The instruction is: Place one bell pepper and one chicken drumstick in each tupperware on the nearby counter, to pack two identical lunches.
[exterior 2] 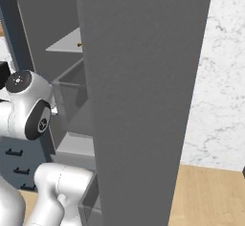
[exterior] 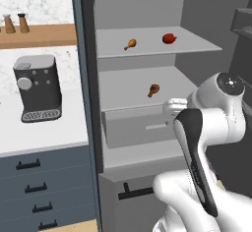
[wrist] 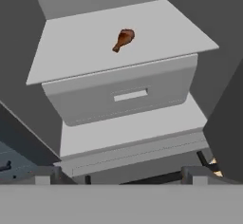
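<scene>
Tool [wrist: 122, 176] jaws spread wide and empty from where I sit, its two dark tips poking up at the bottom of the hand view, pointed into the open fridge [exterior: 91, 103]. Straight ahead of it I see one chicken drumstick [wrist: 124, 39] lying on the middle shelf [wrist: 85, 42], above the grey drawer [wrist: 123, 97] with its slot handle, well apart from the tips. From the left base view I pick up that same drumstick on the middle shelf, and on the upper shelf [exterior: 147, 46] a second drumstick [exterior: 130, 43] to the left with a red bell pepper [exterior: 169, 38] near it on the right, not touching. Left of the fridge, the white desk [exterior: 44, 135] runs over dark drawers with black handles, and a coffee machine [exterior: 37, 87] stands on it. Above it a wooden wall shelf [exterior: 37, 35] carries two shakers [exterior: 15, 23]. In the right base view, the fridge door [exterior 2: 143, 100] blocks most of my sight.
</scene>
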Controlling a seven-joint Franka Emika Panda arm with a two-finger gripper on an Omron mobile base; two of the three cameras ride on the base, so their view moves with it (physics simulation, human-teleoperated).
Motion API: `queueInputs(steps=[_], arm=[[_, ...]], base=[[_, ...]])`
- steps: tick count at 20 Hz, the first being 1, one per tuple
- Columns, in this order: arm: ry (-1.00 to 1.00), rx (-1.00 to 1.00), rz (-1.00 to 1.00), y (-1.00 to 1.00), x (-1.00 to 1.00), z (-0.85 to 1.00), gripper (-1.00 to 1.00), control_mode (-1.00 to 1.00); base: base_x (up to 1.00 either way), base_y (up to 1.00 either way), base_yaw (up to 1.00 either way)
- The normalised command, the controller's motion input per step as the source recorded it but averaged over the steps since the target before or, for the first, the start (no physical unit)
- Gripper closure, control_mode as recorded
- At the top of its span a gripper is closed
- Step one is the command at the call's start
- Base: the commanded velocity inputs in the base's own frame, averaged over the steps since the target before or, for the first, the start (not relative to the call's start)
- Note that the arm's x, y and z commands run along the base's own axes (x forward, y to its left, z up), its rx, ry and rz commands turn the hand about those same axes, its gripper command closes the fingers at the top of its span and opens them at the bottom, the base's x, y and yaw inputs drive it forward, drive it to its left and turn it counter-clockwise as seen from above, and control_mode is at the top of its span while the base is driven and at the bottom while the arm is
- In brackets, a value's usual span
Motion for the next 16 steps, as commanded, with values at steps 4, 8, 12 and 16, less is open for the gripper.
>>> queueInputs(steps=[4, 8, 12, 16], arm=[[-0.03, 0.0, -0.02, -0.08, 0.77, -0.3, -1.0, -1.0], [0.0, 0.0, -0.04, -0.08, 0.75, -0.02, -1.0, -1.0], [0.08, 0.01, -0.03, -0.11, 0.7, 0.0, -1.0, -1.0], [0.06, 0.0, -0.01, -0.04, 0.61, -0.05, -1.0, -1.0]], base=[[0.0, 0.0, 0.0], [0.0, 0.0, 0.0], [0.0, 0.0, 0.0], [0.0, 0.0, 0.0]])
